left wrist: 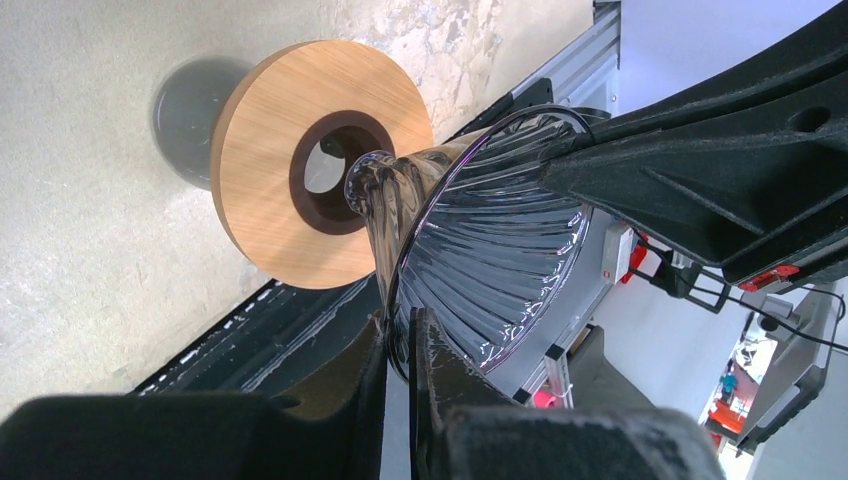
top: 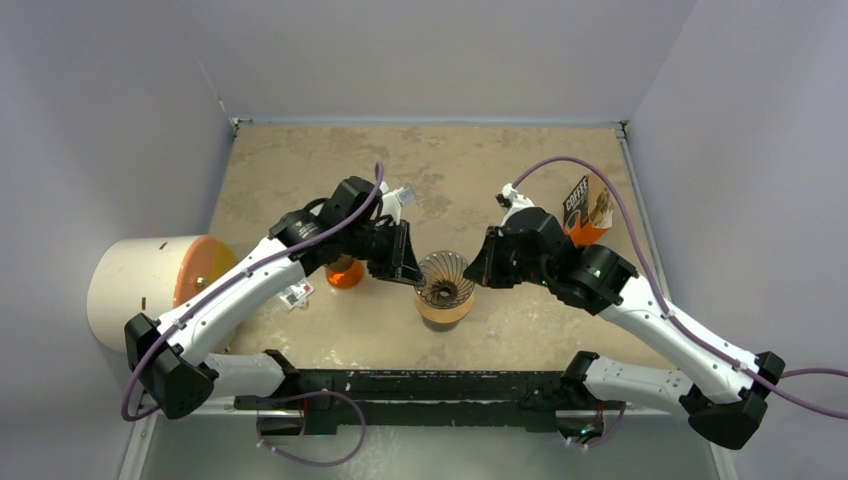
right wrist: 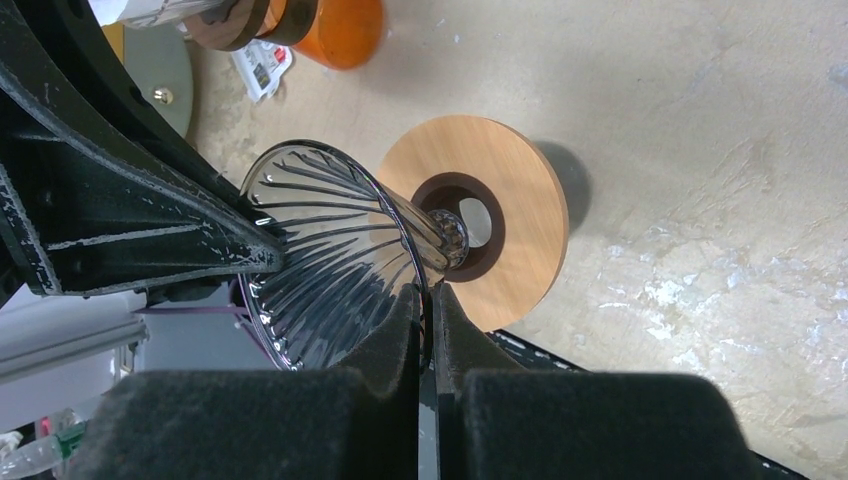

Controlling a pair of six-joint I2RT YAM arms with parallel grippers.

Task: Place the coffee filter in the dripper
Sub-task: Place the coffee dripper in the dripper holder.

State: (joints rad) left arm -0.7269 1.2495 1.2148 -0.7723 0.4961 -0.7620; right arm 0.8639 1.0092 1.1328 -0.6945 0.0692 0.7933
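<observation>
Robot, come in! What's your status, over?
Left gripper shut on dripper rim. Right gripper shut on opposite rim. Dripper empty, filter not in view. Nothing blocking its mouth.

Left claw (left wrist: 400, 340) – pinched tight – grips the ribbed dripper (left wrist: 500, 260) rim.

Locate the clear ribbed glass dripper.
Top view: the clear ribbed glass dripper is mid-table, toward the near edge, between the left gripper and right gripper, each pinching its rim; an orange glass vessel is to its left.
</observation>
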